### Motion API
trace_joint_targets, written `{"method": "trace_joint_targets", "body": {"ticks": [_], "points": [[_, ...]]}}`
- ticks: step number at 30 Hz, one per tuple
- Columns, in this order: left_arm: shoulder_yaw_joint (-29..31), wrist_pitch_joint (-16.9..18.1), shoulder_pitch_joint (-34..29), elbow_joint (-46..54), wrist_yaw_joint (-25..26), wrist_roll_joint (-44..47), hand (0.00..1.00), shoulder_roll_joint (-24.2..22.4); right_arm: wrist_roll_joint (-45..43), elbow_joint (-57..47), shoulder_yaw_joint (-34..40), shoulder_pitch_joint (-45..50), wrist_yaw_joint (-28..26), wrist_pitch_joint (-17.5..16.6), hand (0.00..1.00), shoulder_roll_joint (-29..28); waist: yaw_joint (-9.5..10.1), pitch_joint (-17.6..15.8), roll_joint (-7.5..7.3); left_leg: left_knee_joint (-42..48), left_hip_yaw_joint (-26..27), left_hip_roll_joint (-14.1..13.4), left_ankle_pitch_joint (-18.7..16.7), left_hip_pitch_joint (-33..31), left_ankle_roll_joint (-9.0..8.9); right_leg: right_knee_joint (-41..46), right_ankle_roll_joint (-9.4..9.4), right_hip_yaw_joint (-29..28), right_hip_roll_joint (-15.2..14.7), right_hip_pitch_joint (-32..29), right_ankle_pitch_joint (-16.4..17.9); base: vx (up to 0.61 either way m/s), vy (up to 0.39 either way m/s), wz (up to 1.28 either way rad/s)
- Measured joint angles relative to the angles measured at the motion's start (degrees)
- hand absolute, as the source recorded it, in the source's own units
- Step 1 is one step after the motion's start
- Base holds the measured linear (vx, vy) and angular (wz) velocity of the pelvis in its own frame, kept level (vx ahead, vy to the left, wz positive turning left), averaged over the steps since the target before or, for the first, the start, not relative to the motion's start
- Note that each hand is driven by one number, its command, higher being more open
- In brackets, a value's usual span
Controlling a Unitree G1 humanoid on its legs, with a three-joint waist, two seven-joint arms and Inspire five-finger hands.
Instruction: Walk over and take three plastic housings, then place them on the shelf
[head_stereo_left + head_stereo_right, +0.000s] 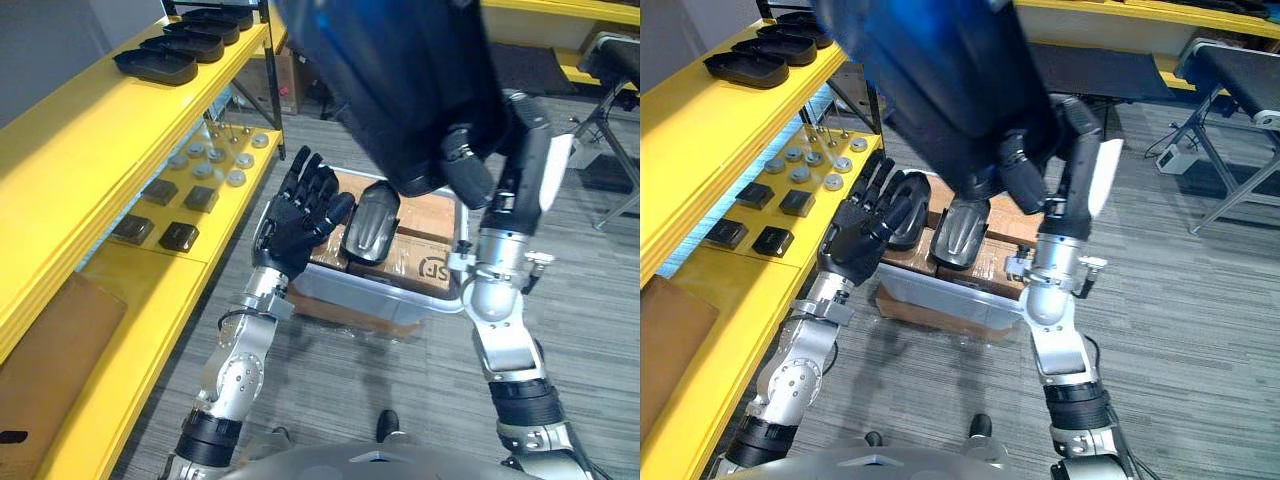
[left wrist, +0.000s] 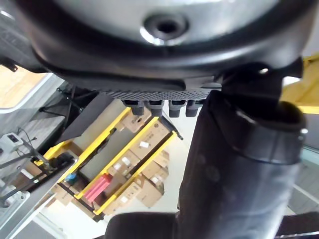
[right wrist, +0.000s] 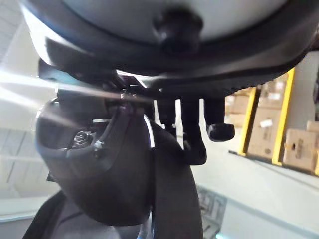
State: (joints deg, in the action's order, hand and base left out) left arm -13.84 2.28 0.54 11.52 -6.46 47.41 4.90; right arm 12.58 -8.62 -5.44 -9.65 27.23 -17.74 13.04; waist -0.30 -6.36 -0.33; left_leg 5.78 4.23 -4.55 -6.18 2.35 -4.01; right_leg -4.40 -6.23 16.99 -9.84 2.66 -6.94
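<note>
The right hand [image 1: 468,168] is raised high, close to the head. Its fingers and thumb are curled round the lower edge of a held housing [image 1: 400,80], which looms dark across the top of both eye views. That forearm stands nearly upright over the bin's [image 1: 375,290] right edge, with the elbow bent below it. Held this high, the part clears the bin wall and probably sits about level with the top board of the shelf [image 1: 80,140], and the step in hand looks like bringing it to the open left hand to pass it over.

The left hand [image 1: 300,215] is open, with fingers straight and spread, and holds nothing. It hovers over the bin's left edge, just beside a bin housing [image 1: 370,222] that lies on the boxes [image 1: 425,262] inside. From that position it could take the held part next.

A row of shelf housings [image 1: 155,65] lies toward the far end of the top board, and the nearer stretch is bare yellow, a likely place for the next one. On the lower board, metal discs [image 1: 215,160] and black blocks [image 1: 165,210] are near its front edge.
</note>
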Motion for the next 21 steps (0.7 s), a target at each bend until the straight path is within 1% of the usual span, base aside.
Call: {"method": "trace_joint_targets", "body": {"ticks": [3, 5, 7, 11, 16, 17, 19, 21], "points": [[-1.59, 0.09, 0.23, -0.42, -0.03, 2.59, 1.0, -0.05, 0.09, 3.89, -3.89, 0.09, -0.92, 0.02, 0.0, -1.15, -0.01, 1.25, 0.0, -0.04, -0.01, 0.04, 0.03, -0.55, 0.01, 0.0, 0.08, 0.01, -0.01, -0.54, -0.1, 0.0, 0.0, 0.0], [-2.76, 0.22, 1.77, -0.49, -0.06, 4.29, 1.0, -0.11, 0.17, 6.76, -6.37, 1.03, -1.56, 0.05, 0.0, -2.25, 0.11, 1.38, -0.07, -0.02, -0.23, 0.07, 0.08, -0.89, 0.02, -0.01, 0.08, 0.17, -0.01, -0.75, -0.21, 0.0, -0.001, 0.04], [-3.21, 0.51, 2.42, -0.49, -0.3, 4.96, 1.0, -0.12, 0.21, 8.15, -7.51, 1.79, -1.93, 0.07, 0.0, -2.65, 0.16, 1.6, -0.06, -0.07, -0.38, 0.1, 0.08, -0.9, 0.02, -0.01, 0.06, 0.28, -0.03, -0.71, -0.24, 0.0, 0.001, 0.04], [-3.34, 0.91, 2.37, -1.23, -0.51, 9.19, 1.0, 0.01, 0.09, 8.87, -8.58, 2.71, -1.93, 0.2, 0.0, -3.85, 0.03, 2.38, -0.06, -0.18, -0.57, 0.19, 0.08, -0.89, 0.03, -0.02, 0.1, 0.48, -0.11, -0.71, -0.68, 0.0, 0.002, 0.01], [-3.51, 2.52, 2.37, -1.22, -0.19, 9.2, 1.0, 0.01, -0.01, 8.97, -9.95, 2.72, -1.76, 0.19, 0.0, -3.96, -0.03, 3.35, -0.37, -0.14, -0.79, 0.25, 0.18, -0.91, 0.17, -0.03, 0.15, 0.8, -0.2, -0.59, -0.73, -0.01, -0.003, 0.01], [-3.59, 2.92, 2.37, -1.22, 0.44, 9.05, 0.0, 0.0, -0.04, 9.1, -10.29, 2.72, -1.69, 0.19, 0.0, -3.97, -0.02, 3.57, -0.37, -0.12, -0.79, 0.23, 0.23, -0.91, 0.17, -0.05, 0.31, 0.83, -0.17, -0.59, -0.86, -0.05, -0.009, 0.0], [-3.96, 4.06, 2.38, -1.21, 3.81, 7.74, 0.0, 0.01, -0.09, 10.33, -11.48, 2.72, -1.65, 0.08, 0.0, -4.09, -0.02, 4.33, -0.43, -0.01, -0.79, 0.26, 0.28, -0.92, 0.17, -0.05, 0.33, 0.87, -0.2, -0.52, -0.86, -0.06, -0.008, -0.01], [-3.96, 4.08, 2.39, -1.21, 6.49, 4.76, 0.0, 0.0, -0.39, 11.14, -12.51, 2.87, -1.7, 0.08, 0.0, -4.35, -0.02, 4.68, -0.52, 0.02, -0.78, 0.27, 0.37, -0.93, 0.14, -0.06, 0.34, 0.9, -0.2, -0.52, -0.85, -0.04, -0.007, 0.0]]}}
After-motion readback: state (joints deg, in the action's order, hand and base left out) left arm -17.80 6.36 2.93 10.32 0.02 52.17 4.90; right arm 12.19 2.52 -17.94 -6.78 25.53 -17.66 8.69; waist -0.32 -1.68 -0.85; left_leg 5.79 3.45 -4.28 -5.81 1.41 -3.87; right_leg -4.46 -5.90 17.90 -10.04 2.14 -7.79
